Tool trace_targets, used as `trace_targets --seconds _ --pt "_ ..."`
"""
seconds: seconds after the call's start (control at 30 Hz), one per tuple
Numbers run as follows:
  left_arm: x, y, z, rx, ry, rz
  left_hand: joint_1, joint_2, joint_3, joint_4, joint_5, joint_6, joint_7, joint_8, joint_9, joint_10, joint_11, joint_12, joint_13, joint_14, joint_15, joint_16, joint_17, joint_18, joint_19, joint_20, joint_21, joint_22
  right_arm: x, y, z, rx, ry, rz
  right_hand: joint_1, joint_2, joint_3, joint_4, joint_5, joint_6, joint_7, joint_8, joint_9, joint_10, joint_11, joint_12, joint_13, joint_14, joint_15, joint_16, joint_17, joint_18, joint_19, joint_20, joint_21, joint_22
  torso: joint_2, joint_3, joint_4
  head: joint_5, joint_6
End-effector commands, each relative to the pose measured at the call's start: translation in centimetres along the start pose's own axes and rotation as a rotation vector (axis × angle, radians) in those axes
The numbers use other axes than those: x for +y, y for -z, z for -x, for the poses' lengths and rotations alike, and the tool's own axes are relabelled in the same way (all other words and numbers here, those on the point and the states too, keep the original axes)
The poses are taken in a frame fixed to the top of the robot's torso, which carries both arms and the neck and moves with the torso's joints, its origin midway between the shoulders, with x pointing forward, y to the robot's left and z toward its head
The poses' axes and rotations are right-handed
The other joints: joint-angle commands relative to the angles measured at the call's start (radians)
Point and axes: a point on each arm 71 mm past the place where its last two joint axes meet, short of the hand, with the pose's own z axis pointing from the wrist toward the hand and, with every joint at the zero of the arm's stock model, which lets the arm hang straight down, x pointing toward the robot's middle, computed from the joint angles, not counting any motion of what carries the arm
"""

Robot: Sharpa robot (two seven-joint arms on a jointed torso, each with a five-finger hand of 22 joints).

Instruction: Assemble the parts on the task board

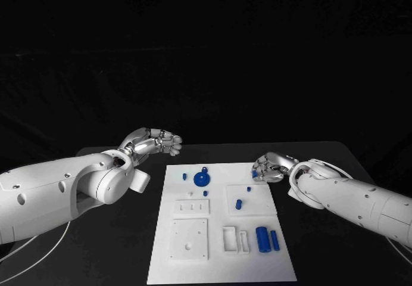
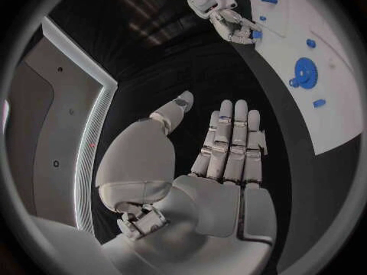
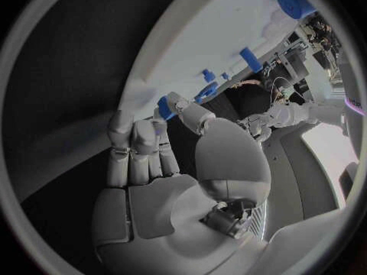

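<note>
Head view: the white task board lies lengthwise in the middle of the black surface, with the two white arms reaching in from either side. The left hand hangs above the surface off the board's far left corner, holding nothing; in the left wrist view its fingers are stretched out side by side and the palm is bare. The right hand sits at the board's far right edge, its fingers curled around a small blue part; the right wrist view shows that part pinched at the fingertips just over the board's edge. On the board, a blue gear lies near the far end with a small blue peg just to its left. Two short blue pins stand near the middle. A large blue cylinder and a slimmer blue rod lie side by side toward the near right.
</note>
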Motion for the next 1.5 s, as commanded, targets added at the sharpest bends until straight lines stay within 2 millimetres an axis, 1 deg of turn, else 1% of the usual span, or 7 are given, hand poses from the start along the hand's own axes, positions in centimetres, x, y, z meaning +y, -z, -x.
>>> trace_targets --seconds 0.03,0.2,0.37,0.5,0.83,1.13,1.5 --pt "0.1 -0.1 -0.4 0.045 -0.028 0.023 -0.007 0.006 -0.009 -0.001 0.001 0.021 -0.008 0.007 0.002 0.024 -0.010 0.010 0.008 0.022 -0.010 0.016 0.009 0.020 0.017 -0.009 0.011 0.020 1.0 -0.3 1.2 -0.031 0.059 -0.022 -0.011 0.002 -0.001 -0.004 0.002 0.035 0.025 0.004 0.011 0.005 -0.007 0.004 -0.002 -0.001 -0.006 0.000 0.002 0.059 0.004 -0.002 0.005 0.014 -0.001 -0.0004 -0.0010 0.000 0.004" --pt "0.4 -0.3 -0.8 0.058 -0.062 0.080 -0.019 0.013 -0.015 -0.002 0.001 0.047 -0.018 0.009 0.001 0.060 -0.026 0.022 0.022 0.050 -0.028 0.040 0.027 0.019 0.047 -0.027 0.030 0.019 3.5 -0.8 2.8 -0.045 0.134 -0.016 -0.013 -0.002 -0.002 -0.004 -0.007 0.038 0.023 0.005 0.012 0.008 -0.009 0.003 -0.003 0.000 -0.008 0.000 0.003 0.059 0.007 -0.004 0.005 0.013 -0.003 -0.0009 -0.0027 0.000 0.012" --pt "1.0 -0.7 -1.4 0.067 -0.097 0.168 -0.049 0.014 -0.037 0.009 -0.002 0.073 -0.037 0.003 -0.003 0.198 -0.085 0.100 0.082 0.166 -0.097 0.148 0.090 0.035 0.152 -0.073 0.105 0.024 6.9 -1.1 3.6 -0.048 0.202 0.001 -0.011 -0.010 0.005 -0.001 -0.009 0.041 0.021 0.006 0.013 0.012 -0.011 0.002 -0.004 0.004 -0.010 0.001 0.004 0.059 0.012 -0.007 0.004 0.011 -0.012 -0.0019 -0.0072 0.004 0.017" --pt "1.3 -0.9 -2.0 0.091 -0.131 0.218 -0.065 0.010 -0.049 0.017 -0.001 0.084 -0.051 -0.003 -0.007 0.245 -0.103 0.156 0.125 0.202 -0.128 0.214 0.135 0.039 0.190 -0.095 0.145 0.025 9.1 -1.2 3.3 -0.041 0.231 0.023 -0.008 -0.018 0.017 0.008 -0.012 0.043 0.020 0.005 0.013 0.015 -0.012 0.000 -0.005 0.006 -0.011 0.000 0.005 0.059 0.016 -0.009 0.003 0.009 -0.019 -0.0017 -0.0082 0.008 0.017" --pt "2.0 -1.6 -4.2 0.138 -0.190 0.341 -0.097 -0.007 -0.061 0.054 -0.001 0.101 -0.078 -0.029 -0.014 0.221 -0.140 0.508 0.378 0.245 -0.219 0.471 0.284 0.049 0.274 -0.166 0.312 0.026 14.5 -1.2 1.8 -0.028 0.243 0.103 -0.006 -0.029 0.042 0.027 -0.014 0.044 0.020 0.004 0.013 0.019 -0.012 -0.004 -0.006 0.009 -0.010 -0.003 0.006 0.059 0.020 -0.008 0.000 0.007 -0.036 -0.0017 -0.0052 0.028 0.010" --pt "2.1 -1.8 -5.4 0.145 -0.218 0.381 -0.118 -0.031 -0.051 0.089 -0.004 0.098 -0.082 -0.039 -0.015 0.179 -0.139 0.643 0.471 0.252 -0.238 0.535 0.301 0.047 0.280 -0.189 0.370 0.024 17.5 -1.0 1.0 -0.031 0.237 0.153 -0.007 -0.033 0.048 0.033 -0.013 0.045 0.021 0.003 0.012 0.020 -0.011 -0.005 -0.006 0.010 -0.010 -0.003 0.006 0.059 0.022 -0.007 0.000 0.007 -0.037 -0.0026 0.0000 0.040 0.007" --pt "2.0 -1.9 -6.2 0.154 -0.240 0.392 -0.138 -0.057 -0.037 0.134 -0.004 0.106 -0.086 -0.038 -0.007 0.152 -0.142 0.714 0.512 0.251 -0.244 0.571 0.299 0.044 0.277 -0.205 0.409 0.020 20.0 -0.7 0.2 -0.020 0.236 0.208 -0.013 -0.042 0.051 0.043 -0.013 0.045 0.021 0.002 0.012 0.022 -0.011 -0.006 -0.007 0.011 -0.010 -0.004 0.006 0.059 0.025 -0.007 0.000 0.007 -0.035 -0.0024 -0.0051 0.043 0.004"
